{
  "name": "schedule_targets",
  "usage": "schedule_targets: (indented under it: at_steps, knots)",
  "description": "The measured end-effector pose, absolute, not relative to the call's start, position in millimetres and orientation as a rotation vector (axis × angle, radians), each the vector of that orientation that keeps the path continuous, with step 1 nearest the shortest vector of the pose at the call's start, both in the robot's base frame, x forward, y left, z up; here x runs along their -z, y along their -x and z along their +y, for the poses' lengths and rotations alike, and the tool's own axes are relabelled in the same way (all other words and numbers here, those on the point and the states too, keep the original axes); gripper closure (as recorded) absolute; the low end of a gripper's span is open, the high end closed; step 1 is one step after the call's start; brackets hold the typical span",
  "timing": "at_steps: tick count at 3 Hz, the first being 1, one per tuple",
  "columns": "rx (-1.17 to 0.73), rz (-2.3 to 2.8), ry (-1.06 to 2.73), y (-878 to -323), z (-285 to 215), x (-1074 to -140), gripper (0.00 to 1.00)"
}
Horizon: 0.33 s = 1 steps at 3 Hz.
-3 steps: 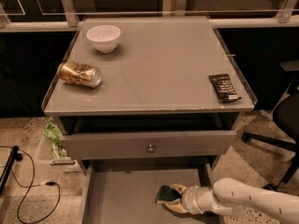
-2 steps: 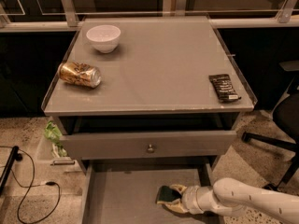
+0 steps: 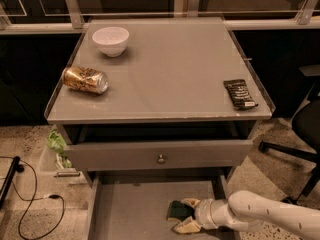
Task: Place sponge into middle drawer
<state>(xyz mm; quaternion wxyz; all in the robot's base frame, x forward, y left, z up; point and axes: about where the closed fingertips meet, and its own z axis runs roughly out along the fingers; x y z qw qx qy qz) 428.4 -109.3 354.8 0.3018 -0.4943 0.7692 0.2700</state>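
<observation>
Down in the middle drawer [image 3: 131, 209], the gripper [image 3: 183, 215] is letting go of the sponge [image 3: 176, 209], and its fingers [image 3: 192, 202] cover the sponge's right end. The drawer's front runs off the bottom edge. The arm [image 3: 270, 216] is cut off at the lower right corner, and the chair [image 3: 306, 126] by the right edge. The print on the can [image 3: 85, 79] is too small to read.
</observation>
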Motion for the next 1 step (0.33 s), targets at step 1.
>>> schedule_targets:
  at_steps: [1]
  knots:
    - [-0.716,2.040,1.311,-428.4,-109.3,-354.8,0.00]
